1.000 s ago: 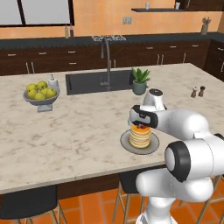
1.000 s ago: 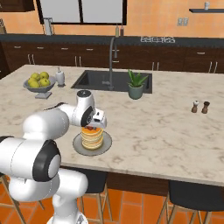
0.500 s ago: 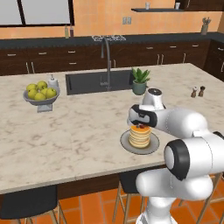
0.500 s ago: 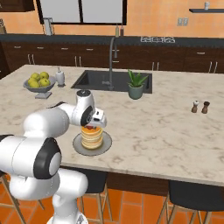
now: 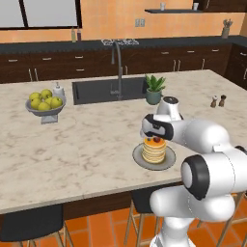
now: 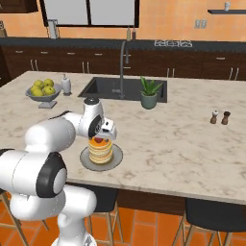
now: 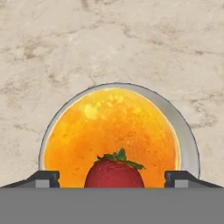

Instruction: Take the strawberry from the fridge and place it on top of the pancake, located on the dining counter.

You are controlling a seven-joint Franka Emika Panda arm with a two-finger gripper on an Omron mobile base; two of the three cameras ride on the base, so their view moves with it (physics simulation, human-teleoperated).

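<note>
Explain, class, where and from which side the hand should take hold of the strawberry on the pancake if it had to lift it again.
Grip the strawberry across its rounded red sides, coming straight down from above. It sits on the pancake with its green leaves on the upper edge in the hand view, and the open fingers already stand apart on either side of it. Probably best pinched gently.

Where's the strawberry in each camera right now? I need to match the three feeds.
Left base view: strawberry right of centre, atop the pancake, just below the hand.
Right base view: left of centre, on the same stack.
Hand view: bottom centre, between the open gripper's fingertips.
Shared landmark: the grey plate under the stack.
</note>
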